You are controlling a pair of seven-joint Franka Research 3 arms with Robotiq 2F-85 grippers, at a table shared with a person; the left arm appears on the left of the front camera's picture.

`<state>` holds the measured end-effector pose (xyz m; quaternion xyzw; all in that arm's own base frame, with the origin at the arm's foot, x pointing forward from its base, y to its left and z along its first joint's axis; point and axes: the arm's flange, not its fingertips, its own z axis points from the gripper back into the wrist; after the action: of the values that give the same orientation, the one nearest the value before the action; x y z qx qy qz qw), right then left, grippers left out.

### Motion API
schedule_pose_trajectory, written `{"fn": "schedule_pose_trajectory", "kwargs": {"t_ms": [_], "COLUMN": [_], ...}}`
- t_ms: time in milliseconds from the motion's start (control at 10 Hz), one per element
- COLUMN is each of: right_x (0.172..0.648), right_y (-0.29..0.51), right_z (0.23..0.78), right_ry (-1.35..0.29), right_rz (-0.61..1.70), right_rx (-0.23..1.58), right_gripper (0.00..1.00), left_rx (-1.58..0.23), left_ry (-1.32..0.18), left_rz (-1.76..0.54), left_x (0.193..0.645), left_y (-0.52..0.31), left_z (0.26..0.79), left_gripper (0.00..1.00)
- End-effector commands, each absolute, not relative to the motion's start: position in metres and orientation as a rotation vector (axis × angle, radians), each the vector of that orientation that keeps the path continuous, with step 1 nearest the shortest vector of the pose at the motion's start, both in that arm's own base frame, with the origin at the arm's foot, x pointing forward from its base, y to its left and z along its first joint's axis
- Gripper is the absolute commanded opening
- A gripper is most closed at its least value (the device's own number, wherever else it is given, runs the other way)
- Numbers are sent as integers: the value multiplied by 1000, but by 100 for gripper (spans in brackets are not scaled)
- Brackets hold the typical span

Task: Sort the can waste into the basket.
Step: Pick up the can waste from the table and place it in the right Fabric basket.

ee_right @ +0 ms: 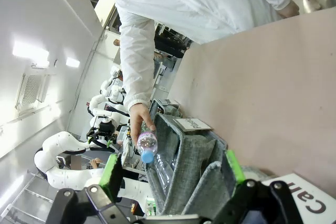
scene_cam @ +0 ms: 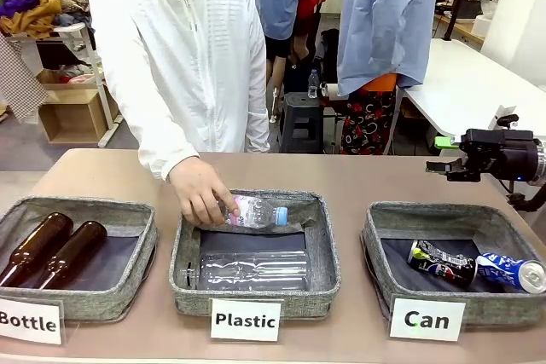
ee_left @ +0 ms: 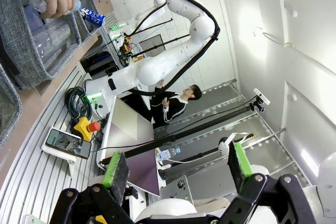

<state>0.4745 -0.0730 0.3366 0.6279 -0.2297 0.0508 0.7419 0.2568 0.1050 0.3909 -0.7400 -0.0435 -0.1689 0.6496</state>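
Cans (scene_cam: pixel 473 266) in basket (scene_cam: pixel 384 236), right gripper (scene_cam: pixel 445 156) open above

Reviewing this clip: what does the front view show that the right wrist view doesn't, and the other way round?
Front view alone: the black can and blue can lying in the Can basket, two brown glass bottles in the Bottle basket, and the right tool from the side, raised behind the Can basket.

Right wrist view alone: the right tool's green pads spread apart with nothing between them.

Both: the person's hand holding a clear plastic bottle over the Plastic basket.
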Motion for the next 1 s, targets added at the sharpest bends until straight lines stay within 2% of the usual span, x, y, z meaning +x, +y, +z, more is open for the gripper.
{"fn": "schedule_pose_trajectory", "kwargs": {"t_ms": [0, 900], "right_x": [475, 475], "right_y": [-71, -71], "right_z": [339, 339], "right_ry": [-528, -528], "right_rz": [117, 117], "right_rx": [1366, 1366], "right_gripper": [100, 100], "left_rx": [-1691, -1691], "left_ry": [-115, -115], "left_rz": [-405, -405], "left_x": [255, 255], "left_y": [106, 106], "left_z": [392, 392], "left_gripper": [100, 100]}}
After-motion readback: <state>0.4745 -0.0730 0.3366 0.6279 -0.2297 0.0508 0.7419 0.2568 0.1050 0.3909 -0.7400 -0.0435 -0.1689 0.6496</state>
